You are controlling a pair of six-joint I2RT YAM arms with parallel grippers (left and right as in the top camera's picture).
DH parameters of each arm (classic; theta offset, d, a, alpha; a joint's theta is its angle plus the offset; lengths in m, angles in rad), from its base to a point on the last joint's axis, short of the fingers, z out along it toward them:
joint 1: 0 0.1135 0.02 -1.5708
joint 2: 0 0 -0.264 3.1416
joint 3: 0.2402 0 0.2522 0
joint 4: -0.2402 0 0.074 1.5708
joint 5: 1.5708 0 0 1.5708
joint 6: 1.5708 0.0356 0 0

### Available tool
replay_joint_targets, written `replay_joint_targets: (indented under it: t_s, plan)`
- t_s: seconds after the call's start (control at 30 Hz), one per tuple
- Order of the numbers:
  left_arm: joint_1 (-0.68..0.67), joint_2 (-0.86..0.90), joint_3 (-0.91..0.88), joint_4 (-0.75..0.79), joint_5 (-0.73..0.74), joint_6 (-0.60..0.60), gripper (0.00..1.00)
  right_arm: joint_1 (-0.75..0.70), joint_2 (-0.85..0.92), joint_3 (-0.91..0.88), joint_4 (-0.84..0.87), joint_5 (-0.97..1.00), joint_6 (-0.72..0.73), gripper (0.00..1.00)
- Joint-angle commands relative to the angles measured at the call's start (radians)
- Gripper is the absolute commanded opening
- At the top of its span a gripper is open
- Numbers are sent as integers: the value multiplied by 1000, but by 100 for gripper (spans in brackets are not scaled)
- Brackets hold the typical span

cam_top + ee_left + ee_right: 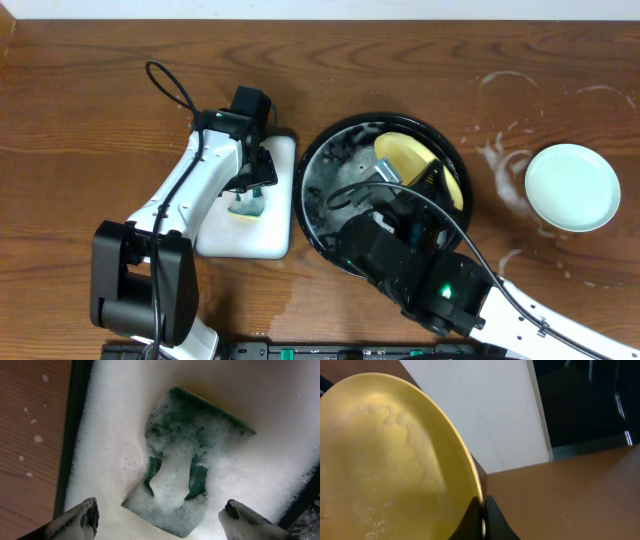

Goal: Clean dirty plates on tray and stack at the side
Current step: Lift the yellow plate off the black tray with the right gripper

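The left gripper (161,511) hung open, the sponge (200,430) straight beneath between its fingers, long axis slanted across them. The right gripper (483,512) pinched the rim of the yellow plate (385,460), over the tray (303,175).

Black tray (318,150) sits mid-surface, its interior wet with white foam. A yellow plate (408,152) is up above it on the side toward the right edge, tilted, with the right gripper (400,182) at its lower rim; the closure of the fingers cannot be confirmed from above. One mint-green plate (572,187) lies flat near the right edge, well apart from the tray, with foam smears (495,155) between them. A white dish (272,228) lies just beside the tray on the side toward the left edge. It holds a green sponge (243,209), and the left gripper (251,194) is directly over the sponge.
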Motion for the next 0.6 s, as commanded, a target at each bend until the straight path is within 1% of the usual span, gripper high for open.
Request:
replay_joint_targets:
  t_s: [0.0, 0.47, 0.57]
  plan:
    - [1, -12, 8, -2, -10, 6, 80, 34, -10, 22, 6, 37, -31, 1]
    - [1, -12, 8, -2, -10, 6, 81, 20, -9, 22, 11, 35, -35, 1]
    - [1, -12, 8, -2, -10, 6, 81, -6, -8, 22, 10, -33, -30, 1]
